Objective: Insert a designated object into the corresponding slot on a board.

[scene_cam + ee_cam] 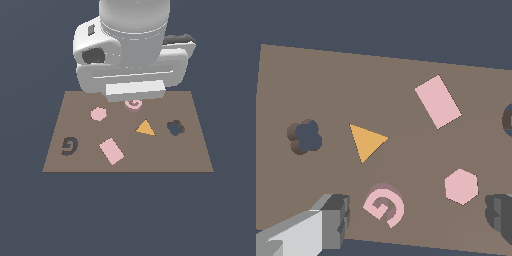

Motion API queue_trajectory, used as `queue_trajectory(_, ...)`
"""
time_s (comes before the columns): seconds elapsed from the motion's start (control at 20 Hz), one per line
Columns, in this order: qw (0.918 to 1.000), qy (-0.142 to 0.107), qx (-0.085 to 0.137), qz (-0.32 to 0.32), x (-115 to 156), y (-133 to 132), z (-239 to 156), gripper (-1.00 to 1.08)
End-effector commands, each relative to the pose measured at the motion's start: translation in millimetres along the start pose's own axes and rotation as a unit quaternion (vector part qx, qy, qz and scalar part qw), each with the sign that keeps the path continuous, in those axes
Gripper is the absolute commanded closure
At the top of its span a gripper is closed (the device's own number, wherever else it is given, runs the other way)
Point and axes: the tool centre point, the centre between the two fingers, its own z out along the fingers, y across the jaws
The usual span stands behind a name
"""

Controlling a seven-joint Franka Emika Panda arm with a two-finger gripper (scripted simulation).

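The gripper point(411, 217) hung with fingers apart over the small flat pink G-shaped piece point(384, 204), which lay free on the flat brown board point(195, 150). Seemingly off-centre, it should centre before descending; the dark G-shaped slot point(69, 146) lay well apart.

Flat, even simulator light with no glare. The board point(127, 150) shows no clear cast shadows, even under the end effector point(413, 220). Both renders are coarse and slightly soft-edged, without lens distortion.
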Motion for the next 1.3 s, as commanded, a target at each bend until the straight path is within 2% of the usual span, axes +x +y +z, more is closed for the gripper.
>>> queue_trajectory(0.0,0.9997,0.000,0.000,-0.024,-2.9,-2.6,5.7,-0.92)
queue_trajectory(0.25,0.9962,0.001,0.000,-0.087,-11.1,-8.7,20.5,-0.92)
queue_trajectory(0.5,0.9857,0.002,-0.001,-0.169,-22.8,-14.8,39.7,-0.92)
queue_trajectory(0.9,0.9515,0.004,-0.002,-0.308,-44.8,-20.4,73.5,-0.92)
queue_trajectory(1.25,0.9205,0.005,-0.002,-0.391,-58.6,-20.1,94.7,-0.92)
